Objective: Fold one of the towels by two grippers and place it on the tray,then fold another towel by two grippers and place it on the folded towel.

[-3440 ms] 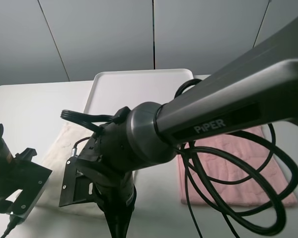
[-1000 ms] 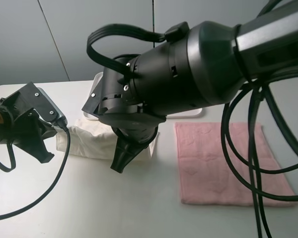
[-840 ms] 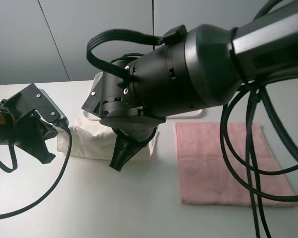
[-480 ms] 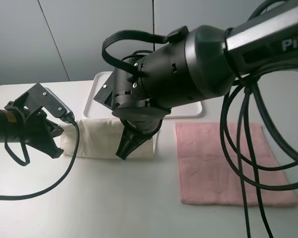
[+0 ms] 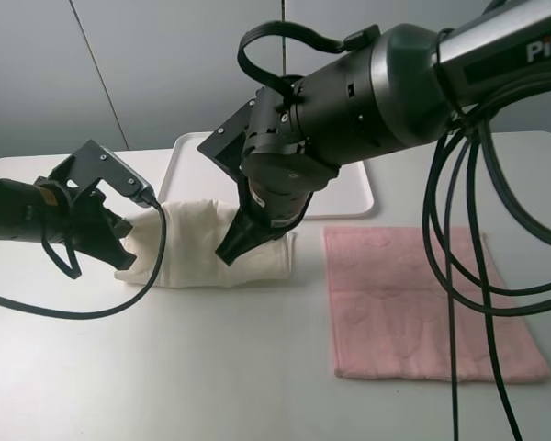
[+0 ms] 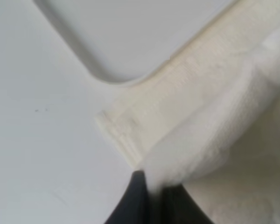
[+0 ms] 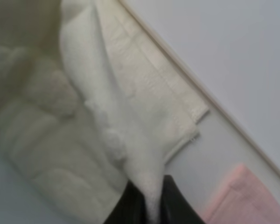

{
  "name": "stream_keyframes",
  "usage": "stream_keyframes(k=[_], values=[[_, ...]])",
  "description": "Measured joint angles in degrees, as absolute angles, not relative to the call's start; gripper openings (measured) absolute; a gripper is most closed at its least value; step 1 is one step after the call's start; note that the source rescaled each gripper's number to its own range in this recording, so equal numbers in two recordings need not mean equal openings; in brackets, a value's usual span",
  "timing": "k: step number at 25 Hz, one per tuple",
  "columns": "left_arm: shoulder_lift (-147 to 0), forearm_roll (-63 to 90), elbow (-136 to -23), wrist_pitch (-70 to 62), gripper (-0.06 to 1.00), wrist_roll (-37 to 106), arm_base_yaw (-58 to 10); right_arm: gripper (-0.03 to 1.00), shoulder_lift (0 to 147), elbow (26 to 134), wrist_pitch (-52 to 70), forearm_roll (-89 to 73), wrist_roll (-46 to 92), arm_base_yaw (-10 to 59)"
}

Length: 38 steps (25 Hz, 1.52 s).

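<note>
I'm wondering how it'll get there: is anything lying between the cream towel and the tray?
Nothing visible. The cream towel, pinched by the left gripper and right gripper, lies at the near rim of the tray. Its visible surface is bare, though the right arm hides part of it. The pink towel lies off to the side.

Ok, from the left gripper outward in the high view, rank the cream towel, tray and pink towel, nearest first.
1. The cream towel: left end pinched in the left gripper.
2. The tray: just behind that towel.
3. The pink towel: flat on the table, far right, past the right gripper.
</note>
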<state>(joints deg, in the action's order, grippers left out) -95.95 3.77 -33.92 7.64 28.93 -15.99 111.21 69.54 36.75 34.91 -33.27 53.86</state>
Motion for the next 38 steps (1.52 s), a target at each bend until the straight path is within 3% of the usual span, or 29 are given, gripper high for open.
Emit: stream_keyframes(k=[4, 6, 8, 13, 16, 21, 27, 34, 38], values=[[-96.65, 4.07, -33.92, 7.28, 0.01, 28.93, -15.99, 0.0, 112.36, 69.54, 36.09, 35.32, -33.63, 53.86], [-96.65, 4.55, -33.92, 7.28, 0.06, 28.93, -15.86, 0.03, 113.38, 69.54, 35.99, 35.69, -34.41, 53.86], [-96.65, 5.31, -33.92, 7.52, 0.2, 28.93, -15.07, 0.17, 114.32, 69.54, 35.99, 37.6, -35.77, 53.86], [-96.65, 12.71, -33.92, 8.28, 0.82, 28.93, -10.92, 0.74, 114.57, 69.54, 35.86, 43.76, -44.01, 53.86], [-96.65, 14.81, -33.92, 7.85, 0.98, 28.82, -9.29, 0.92, 114.57, 69.54, 36.42, 44.59, -46.57, 53.86], [-96.65, 19.0, -35.47, 3.43, 1.0, 28.82, -9.19, 0.98, 114.57, 70.11, 40.6, 39.9, -45.84, 52.73], [-98.4, 20.66, -44.85, -12.27, 1.0, 25.34, -8.93, 0.98, 114.57, 74.2, 41.54, 17.13, -28.42, 46.55], [-108.3, 5.67, -56.79, -31.32, 0.91, 4.8, -8.1, 0.98, 114.57, 74.53, 44.86, 13.05, -22.84, 45.8], [-110.03, 2.89, -58.57, -33.51, 0.91, 1.27, -8.1, 0.98, 114.57, 74.53, 45.24, 12.71, -21.85, 45.8]])
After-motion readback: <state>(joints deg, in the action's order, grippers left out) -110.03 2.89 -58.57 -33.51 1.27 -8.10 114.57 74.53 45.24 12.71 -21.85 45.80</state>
